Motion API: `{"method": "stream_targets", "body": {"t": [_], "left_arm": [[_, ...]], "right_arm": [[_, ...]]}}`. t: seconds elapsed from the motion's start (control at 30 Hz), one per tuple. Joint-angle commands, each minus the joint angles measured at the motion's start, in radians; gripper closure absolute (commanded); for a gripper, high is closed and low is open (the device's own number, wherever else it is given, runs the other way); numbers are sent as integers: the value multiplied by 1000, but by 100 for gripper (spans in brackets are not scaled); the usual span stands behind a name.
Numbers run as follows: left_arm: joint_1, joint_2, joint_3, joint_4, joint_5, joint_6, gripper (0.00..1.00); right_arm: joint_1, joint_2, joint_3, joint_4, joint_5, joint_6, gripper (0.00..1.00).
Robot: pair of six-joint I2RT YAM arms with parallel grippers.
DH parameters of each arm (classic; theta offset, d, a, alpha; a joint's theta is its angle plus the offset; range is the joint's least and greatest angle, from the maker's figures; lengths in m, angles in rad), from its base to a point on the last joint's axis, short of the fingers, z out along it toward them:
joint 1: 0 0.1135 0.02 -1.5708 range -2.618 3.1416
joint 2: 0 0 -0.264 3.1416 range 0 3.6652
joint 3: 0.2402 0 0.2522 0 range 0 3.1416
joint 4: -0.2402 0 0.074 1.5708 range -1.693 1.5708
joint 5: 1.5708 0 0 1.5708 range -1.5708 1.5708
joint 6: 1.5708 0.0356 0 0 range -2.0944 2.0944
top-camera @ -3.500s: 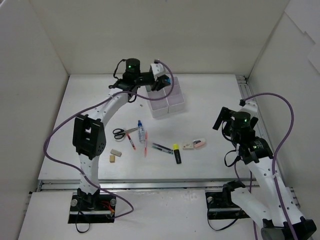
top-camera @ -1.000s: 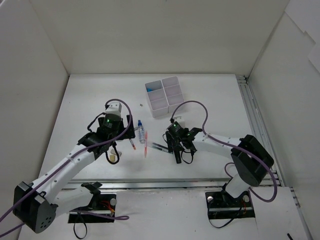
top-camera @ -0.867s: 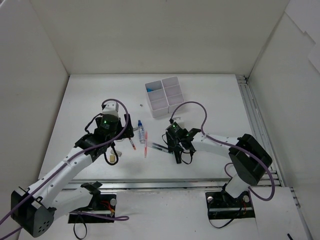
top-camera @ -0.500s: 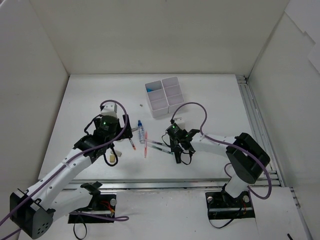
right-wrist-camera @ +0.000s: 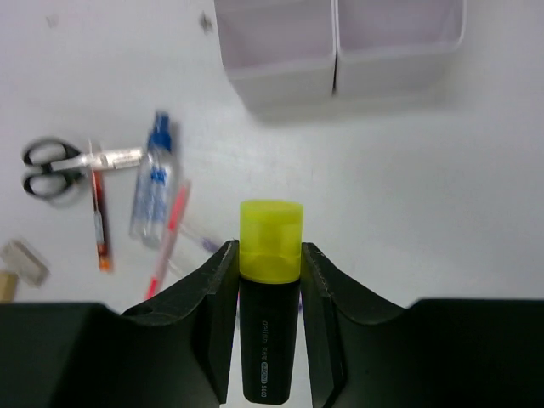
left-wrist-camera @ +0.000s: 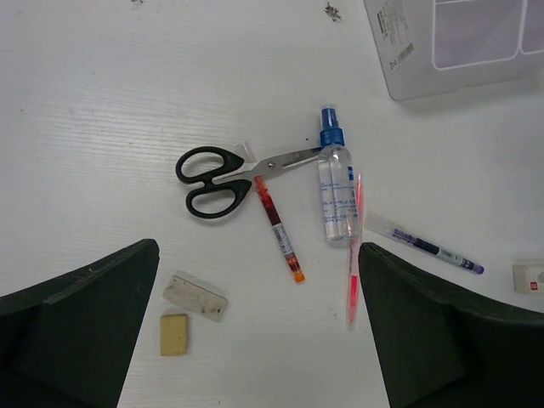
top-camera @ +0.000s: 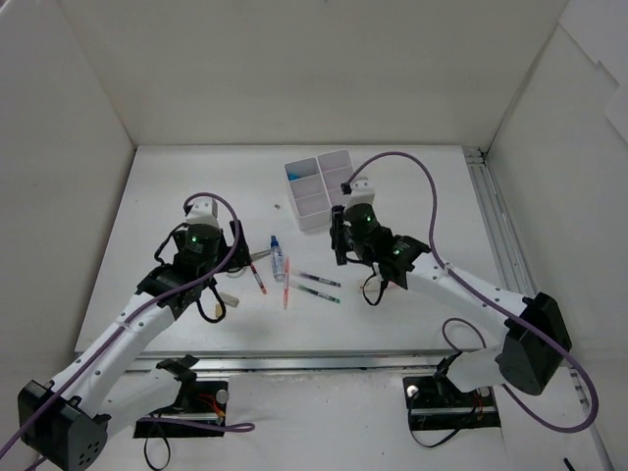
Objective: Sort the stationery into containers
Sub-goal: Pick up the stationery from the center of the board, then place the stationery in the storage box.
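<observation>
Your right claw (right-wrist-camera: 270,255) grips the yellow-capped highlighter (right-wrist-camera: 270,327); carry it toward the far edge and centre it over one organiser (right-wrist-camera: 280,85) compartment before releasing. Your left claw (left-wrist-camera: 255,252) gapes wide.

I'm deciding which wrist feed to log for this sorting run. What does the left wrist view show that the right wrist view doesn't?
Only left wrist: a small white item at the right edge. Only right wrist: the yellow-capped highlighter clamped in the right hand. Both: scissors, blue-capped bottle, red pen, organiser.
</observation>
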Motion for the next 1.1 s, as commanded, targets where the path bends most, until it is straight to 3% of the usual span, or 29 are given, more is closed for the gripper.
{"method": "stream_targets", "body": {"t": [0.0, 0.13, 0.37, 0.67, 1.07], "left_arm": [[47, 6, 7, 41, 37, 3, 1], [75, -2, -2, 34, 41, -4, 1], [161, -5, -19, 18, 72, -14, 1], [227, -11, -50, 27, 127, 0, 1], [265, -45, -93, 29, 152, 4, 1]], "right_arm": [[-76, 21, 75, 314, 89, -150, 89], [-110, 145, 188, 685, 154, -322, 90], [-143, 576, 553, 978, 229, -370, 91], [-170, 852, 812, 1068, 183, -342, 90], [-181, 1031, 891, 1117, 135, -347, 84]]}}
